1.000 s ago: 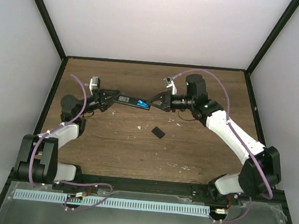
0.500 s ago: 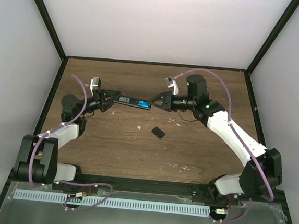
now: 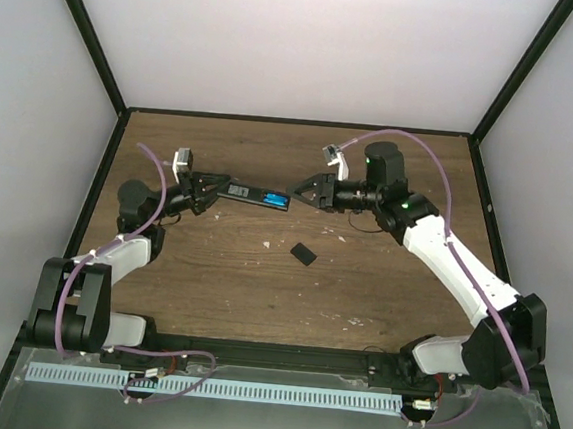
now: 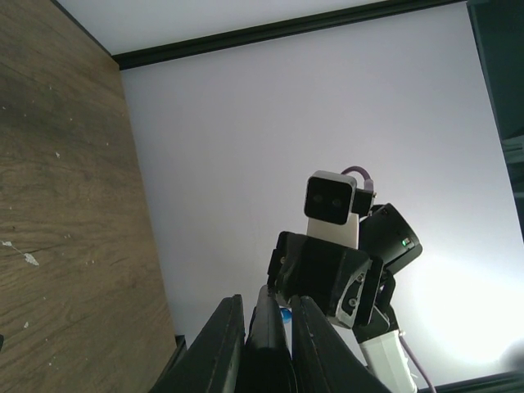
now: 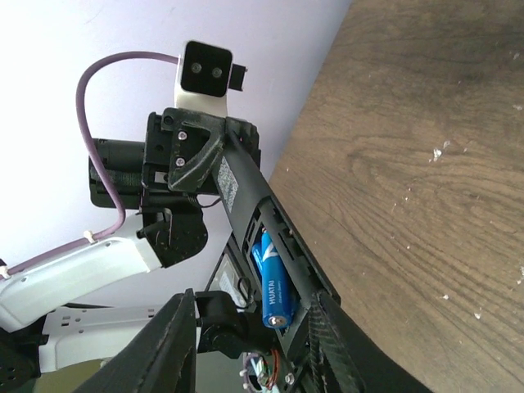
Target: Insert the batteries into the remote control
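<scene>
The black remote control (image 3: 253, 194) is held off the table, and my left gripper (image 3: 204, 189) is shut on its left end. In the left wrist view the remote (image 4: 270, 348) sits edge-on between my fingers (image 4: 214, 352). Its open battery bay holds bright blue batteries (image 5: 274, 282), which also show in the top view (image 3: 277, 201). My right gripper (image 3: 299, 190) is open at the remote's right end. In the right wrist view its fingers (image 5: 175, 344) stand wide on either side of the bay end, holding nothing.
A short black cover piece (image 3: 304, 253) lies on the wooden table (image 3: 361, 281) in front of the remote. Small white specks (image 3: 267, 243) dot the wood. Black frame posts and pale walls close in the back and sides.
My right arm has drawn back slightly to the right, its gripper still open at the remote's end. The remote has levelled a little. The left arm has hardly moved.
</scene>
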You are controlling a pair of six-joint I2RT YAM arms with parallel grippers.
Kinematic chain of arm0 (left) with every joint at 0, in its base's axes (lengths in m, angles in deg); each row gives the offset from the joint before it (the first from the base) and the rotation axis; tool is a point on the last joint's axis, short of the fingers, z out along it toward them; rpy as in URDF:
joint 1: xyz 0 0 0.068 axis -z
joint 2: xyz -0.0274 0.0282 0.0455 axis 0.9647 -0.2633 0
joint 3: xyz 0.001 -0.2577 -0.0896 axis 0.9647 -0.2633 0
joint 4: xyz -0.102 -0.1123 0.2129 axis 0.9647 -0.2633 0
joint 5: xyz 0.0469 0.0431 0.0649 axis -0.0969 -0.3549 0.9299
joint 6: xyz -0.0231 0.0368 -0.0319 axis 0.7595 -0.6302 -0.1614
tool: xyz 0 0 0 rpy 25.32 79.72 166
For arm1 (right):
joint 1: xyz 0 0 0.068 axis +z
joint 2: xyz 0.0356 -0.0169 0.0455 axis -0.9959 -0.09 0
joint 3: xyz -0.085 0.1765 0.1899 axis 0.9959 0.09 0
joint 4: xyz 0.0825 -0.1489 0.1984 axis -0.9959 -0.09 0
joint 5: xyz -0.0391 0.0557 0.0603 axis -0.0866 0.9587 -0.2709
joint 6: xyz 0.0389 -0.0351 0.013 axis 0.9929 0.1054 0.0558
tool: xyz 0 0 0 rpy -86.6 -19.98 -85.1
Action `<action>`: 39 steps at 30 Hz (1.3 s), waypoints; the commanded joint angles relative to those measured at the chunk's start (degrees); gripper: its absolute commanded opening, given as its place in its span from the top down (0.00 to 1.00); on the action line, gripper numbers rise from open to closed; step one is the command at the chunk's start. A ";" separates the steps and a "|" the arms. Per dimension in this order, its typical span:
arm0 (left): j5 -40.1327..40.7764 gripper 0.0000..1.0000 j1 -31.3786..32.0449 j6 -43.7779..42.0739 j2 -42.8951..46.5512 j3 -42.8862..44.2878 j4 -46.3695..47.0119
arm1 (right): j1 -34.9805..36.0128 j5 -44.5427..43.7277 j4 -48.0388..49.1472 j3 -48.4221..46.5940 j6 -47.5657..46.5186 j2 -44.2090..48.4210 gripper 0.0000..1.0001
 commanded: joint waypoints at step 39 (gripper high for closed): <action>0.31 1.00 0.16 -0.45 0.42 1.24 1.49 | -0.32 7.43 -0.23 -1.64 0.75 -4.18 0.63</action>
